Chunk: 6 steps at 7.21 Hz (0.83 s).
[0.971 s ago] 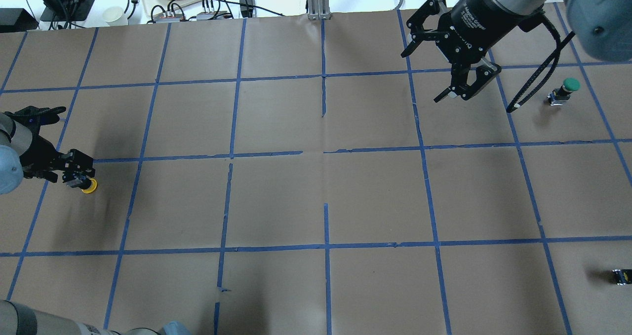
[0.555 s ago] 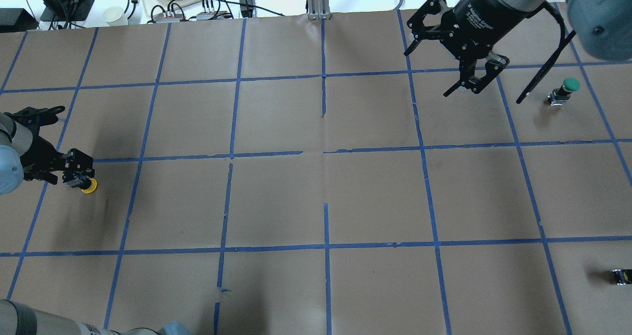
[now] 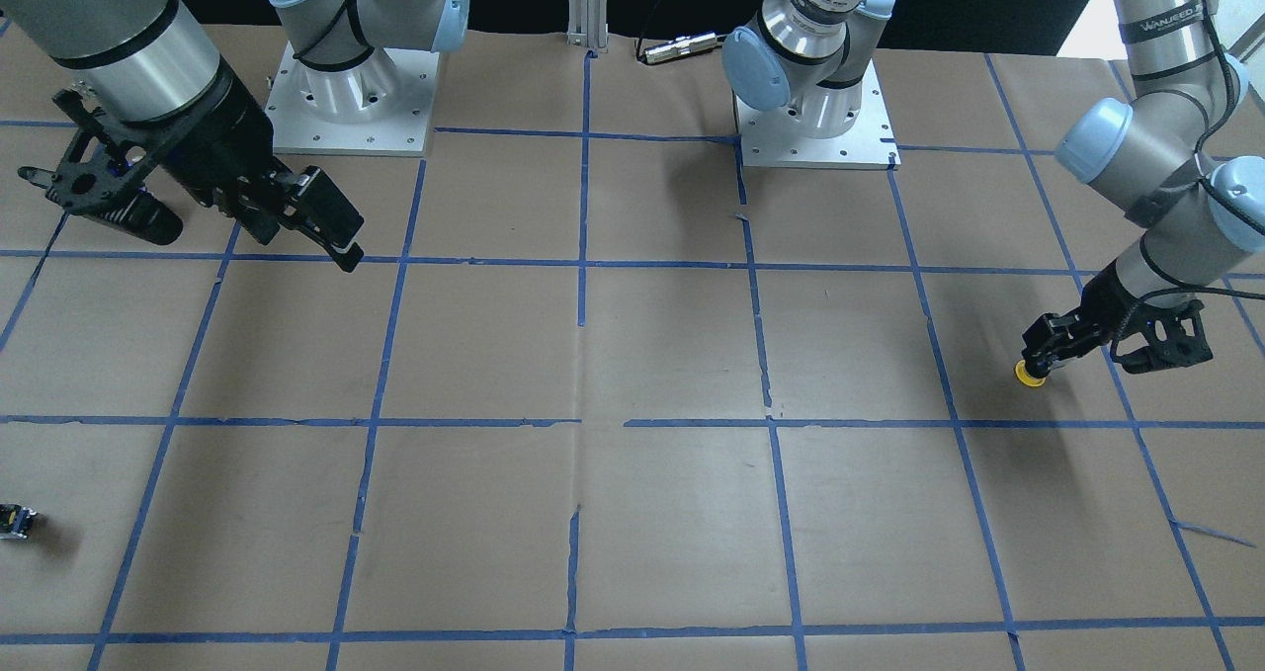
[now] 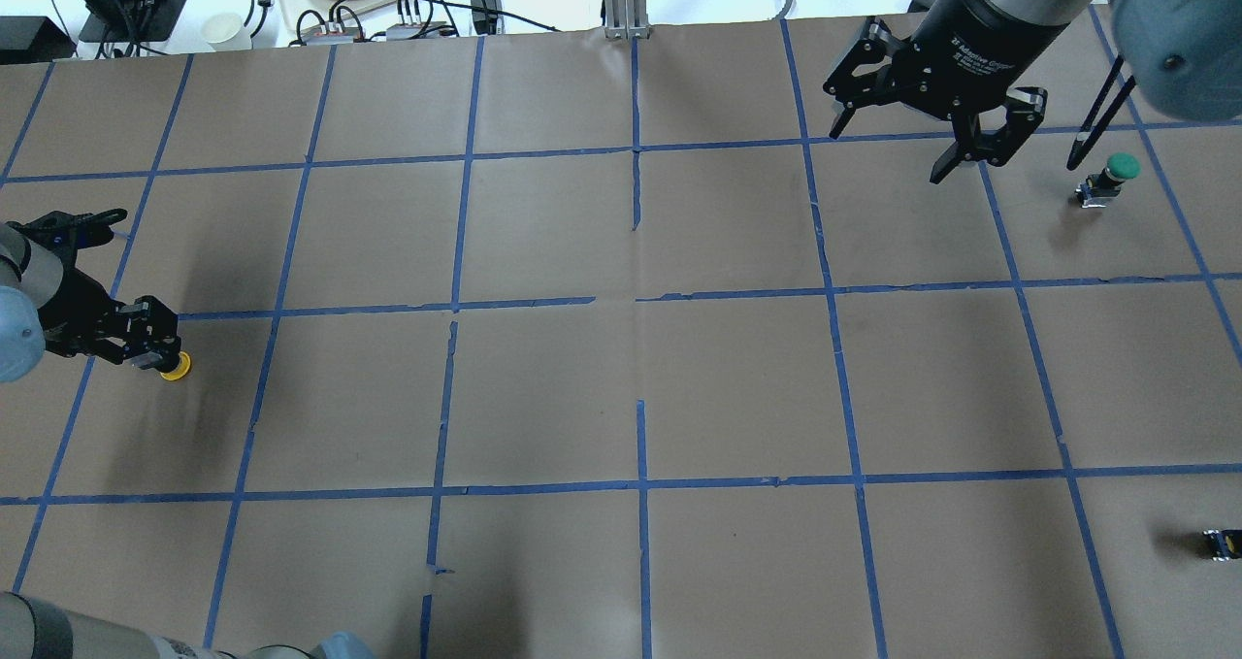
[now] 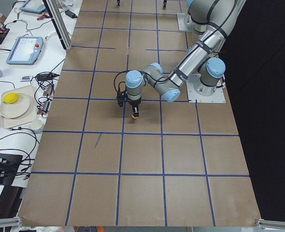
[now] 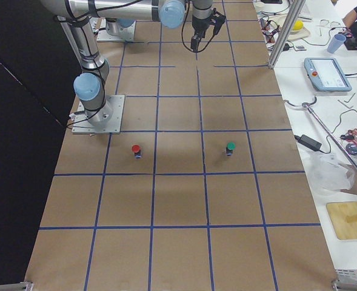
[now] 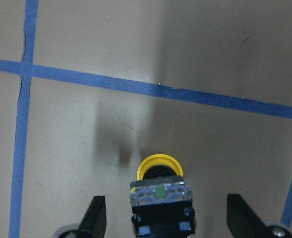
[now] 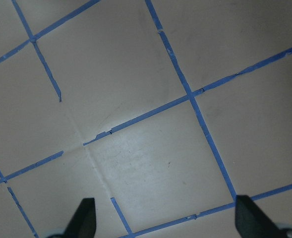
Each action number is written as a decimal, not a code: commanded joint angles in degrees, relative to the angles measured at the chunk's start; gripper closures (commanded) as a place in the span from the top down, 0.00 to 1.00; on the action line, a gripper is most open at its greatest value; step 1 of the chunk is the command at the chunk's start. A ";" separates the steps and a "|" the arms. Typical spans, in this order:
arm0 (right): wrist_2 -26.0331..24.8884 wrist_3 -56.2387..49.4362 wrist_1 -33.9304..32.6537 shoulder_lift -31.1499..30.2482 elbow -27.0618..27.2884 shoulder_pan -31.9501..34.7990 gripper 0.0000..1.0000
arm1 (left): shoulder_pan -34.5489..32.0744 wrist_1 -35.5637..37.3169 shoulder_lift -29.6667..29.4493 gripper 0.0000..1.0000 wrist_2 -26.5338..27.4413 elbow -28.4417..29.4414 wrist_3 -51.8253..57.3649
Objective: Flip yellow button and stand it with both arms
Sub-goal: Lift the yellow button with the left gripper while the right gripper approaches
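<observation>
left pincer (image 4: pixel 160 353) low, spread astride yellow button (image 4: pixel 176 368) | right pincer (image 4: pixel 888 149) raised, spread

From overhead you see only the cap's rim of the yellow button (image 4: pixel 177 369); the left claw (image 4: pixel 155 348) covers its body. In your left wrist view the body's lower end and all but the tips of the claw's fingers run off the bottom edge. The small black block (image 4: pixel 1221 543) lies at the overhead frame's right edge, too small for you to read any detail.
</observation>
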 commanded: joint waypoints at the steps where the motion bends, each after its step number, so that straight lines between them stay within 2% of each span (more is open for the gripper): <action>1: 0.06 2.64 0.94 -0.28 0.12 -0.38 1.00 | -0.04 -0.01 0.97 0.03 0.06 0.48 0.89; 3: -0.03 9.80 1.12 -1.24 0.21 -0.29 1.00 | -0.13 -0.19 1.05 0.02 -0.47 1.45 1.16; 4: 0.15 12.20 1.12 -1.07 0.12 -0.11 1.00 | -0.56 -3.06 2.62 0.02 -1.95 2.41 1.07; 6: 8.80 17.29 0.85 0.24 0.04 -0.11 1.00 | -1.18 -18.22 6.76 0.02 -12.19 6.26 0.37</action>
